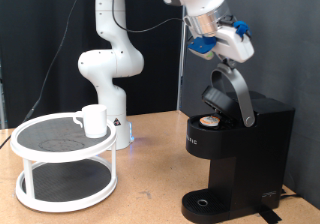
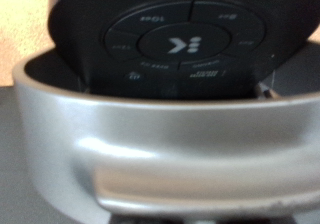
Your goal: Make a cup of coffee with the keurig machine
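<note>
one gripper (image 1: pixel 222 56), mine, upper right at the raised lid of the keurig machine (image 1: pixel 235 149); finger spread indeterminable. cup (image 1: pixel 93 120) sits on white shelf (image 1: pixel 62 166), left.

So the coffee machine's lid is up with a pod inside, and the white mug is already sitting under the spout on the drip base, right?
Not quite. The exterior view shows the cup on the white two-tier stand, not on the drip base. The keurig machine does have its lid up, pod inside.
</note>
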Robot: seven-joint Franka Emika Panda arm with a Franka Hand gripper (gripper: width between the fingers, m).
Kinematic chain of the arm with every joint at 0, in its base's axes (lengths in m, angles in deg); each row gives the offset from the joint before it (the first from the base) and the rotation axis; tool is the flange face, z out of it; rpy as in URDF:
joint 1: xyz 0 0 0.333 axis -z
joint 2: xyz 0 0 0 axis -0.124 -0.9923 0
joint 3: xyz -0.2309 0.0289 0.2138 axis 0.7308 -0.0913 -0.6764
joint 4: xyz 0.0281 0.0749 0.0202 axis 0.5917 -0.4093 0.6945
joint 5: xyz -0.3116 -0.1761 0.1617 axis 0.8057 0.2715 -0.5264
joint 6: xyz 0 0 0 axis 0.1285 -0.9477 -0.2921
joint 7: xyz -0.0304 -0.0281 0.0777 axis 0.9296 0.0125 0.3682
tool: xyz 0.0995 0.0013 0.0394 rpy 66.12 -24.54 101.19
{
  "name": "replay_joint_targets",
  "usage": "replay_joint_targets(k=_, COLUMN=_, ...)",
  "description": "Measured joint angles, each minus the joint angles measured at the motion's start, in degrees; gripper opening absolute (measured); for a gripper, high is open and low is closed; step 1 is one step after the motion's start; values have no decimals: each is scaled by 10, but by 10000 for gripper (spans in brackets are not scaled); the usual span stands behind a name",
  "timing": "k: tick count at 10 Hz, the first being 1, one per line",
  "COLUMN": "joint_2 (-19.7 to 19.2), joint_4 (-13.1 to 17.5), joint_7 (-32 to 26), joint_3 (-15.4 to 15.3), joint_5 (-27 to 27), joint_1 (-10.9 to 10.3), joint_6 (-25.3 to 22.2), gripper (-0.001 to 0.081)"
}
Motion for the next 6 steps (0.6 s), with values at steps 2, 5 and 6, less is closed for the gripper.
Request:
replay_joint_targets(k=2, joint_2=0, joint_4=-4, joint_7=-3, joint_3=4, joint_5=15, joint_1=8, joint_6=-9, gripper=0)
replay_joint_targets(k=5, joint_2=1, joint_4=-11, joint_7=-5, joint_3=9, joint_5=34, joint_1=13, joint_6=-11, gripper=0)
replay_joint_targets(k=6, joint_2=1, joint_4=-14, joint_7=-2, joint_3=11, joint_5=42, joint_1=15, joint_6=-10, gripper=0)
